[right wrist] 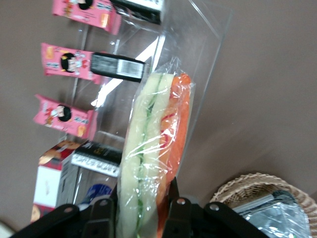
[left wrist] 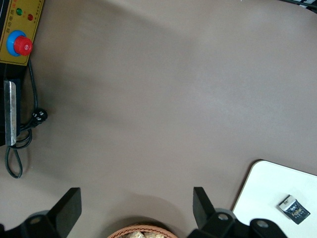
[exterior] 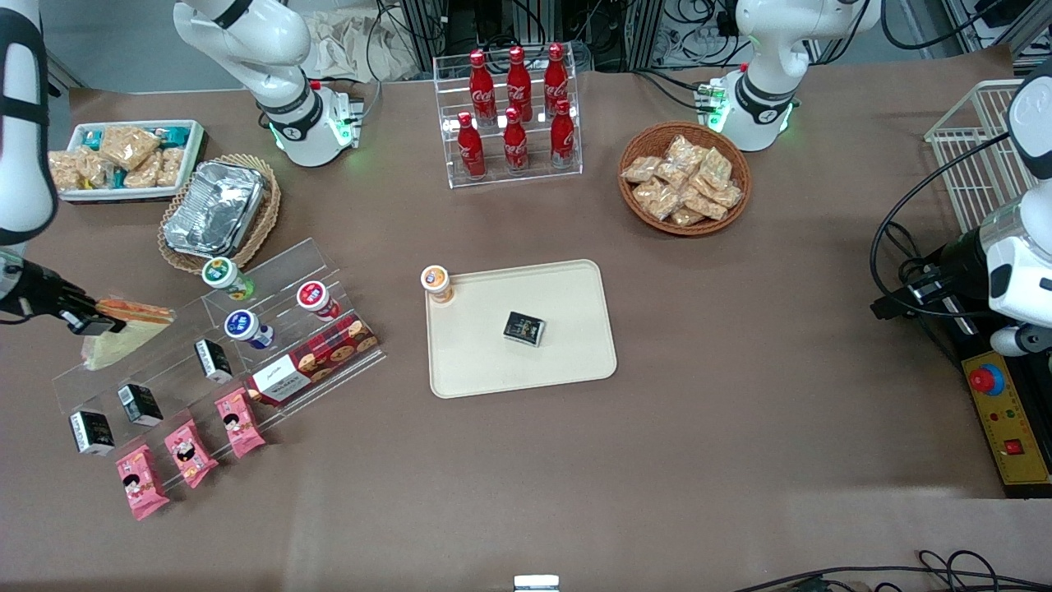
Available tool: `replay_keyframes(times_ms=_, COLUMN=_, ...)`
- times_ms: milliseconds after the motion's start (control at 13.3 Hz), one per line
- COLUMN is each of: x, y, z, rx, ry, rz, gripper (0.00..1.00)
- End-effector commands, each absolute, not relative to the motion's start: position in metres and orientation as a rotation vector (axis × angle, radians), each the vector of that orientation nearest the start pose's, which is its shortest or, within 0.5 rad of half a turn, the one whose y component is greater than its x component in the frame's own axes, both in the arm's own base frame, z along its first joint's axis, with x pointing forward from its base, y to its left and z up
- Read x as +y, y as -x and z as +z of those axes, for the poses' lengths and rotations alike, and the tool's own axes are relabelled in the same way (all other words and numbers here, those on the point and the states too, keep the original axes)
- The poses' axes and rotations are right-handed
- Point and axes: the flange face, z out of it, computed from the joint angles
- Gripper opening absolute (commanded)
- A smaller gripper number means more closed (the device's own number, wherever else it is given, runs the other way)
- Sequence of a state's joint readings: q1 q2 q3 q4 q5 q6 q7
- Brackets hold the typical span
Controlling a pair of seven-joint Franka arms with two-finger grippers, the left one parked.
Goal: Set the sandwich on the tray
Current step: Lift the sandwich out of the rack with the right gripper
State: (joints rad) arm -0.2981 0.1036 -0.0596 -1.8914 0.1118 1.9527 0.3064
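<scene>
tray [exterior: 575,362]: flat on the worktop [exterior: 740,427], in the middle, carrying a small dark packet [exterior: 524,328] and an orange-lidded cup [exterior: 436,283] | hand [exterior: 92,319]: above the clear display rack [exterior: 271,329] toward the working arm's end, fingers [right wrist: 177,210] pinching the sandwich [exterior: 123,329] | sandwich: lifted, well apart from the tray

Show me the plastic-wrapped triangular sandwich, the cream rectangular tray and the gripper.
Plastic-wrapped triangular sandwich [right wrist: 153,148], right wrist view, wrapped filling edge.
Cream rectangular tray [exterior: 493,362], front view, bare floor.
Gripper [right wrist: 143,208], right wrist view, between fingertips clamping the sandwich.
</scene>
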Motion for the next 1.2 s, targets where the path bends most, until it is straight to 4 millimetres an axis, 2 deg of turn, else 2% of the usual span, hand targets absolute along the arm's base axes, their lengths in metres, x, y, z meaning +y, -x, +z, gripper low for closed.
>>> replay_keyframes(times_ms=0, x=-0.186, y=-0.563, z=0.482, rx=0.964, ry=2.881, rz=0.100, gripper=0.37)
replay_keyframes(times_ms=225, x=-0.116, y=-0.581, z=0.514, rx=0.745, ry=2.951, rz=0.152, gripper=0.37)
replay_keyframes(times_ms=450, x=-0.042, y=-0.592, z=0.534, rx=0.456, ry=3.005, rz=0.136, gripper=0.37)
replay_keyframes(times_ms=525, x=-0.027, y=-0.595, z=0.533, rx=0.346, ry=3.019, rz=0.127, gripper=0.37)
replay_keyframes(times_ms=750, x=0.015, y=-0.607, z=0.525, rx=-0.260, ry=3.002, rz=0.088, gripper=0.37)
replay_keyframes(times_ms=900, x=0.063, y=-0.618, z=0.523, rx=-0.656, ry=2.944, rz=0.032, gripper=0.37)
replay_keyframes(times_ms=1050, x=0.111, y=-0.622, z=0.507, rx=-0.916, ry=2.877, rz=0.006, gripper=0.37)
replay_keyframes(times_ms=1125, x=0.145, y=-0.620, z=0.501, rx=-1.019, ry=2.848, rz=-0.004, gripper=0.37)
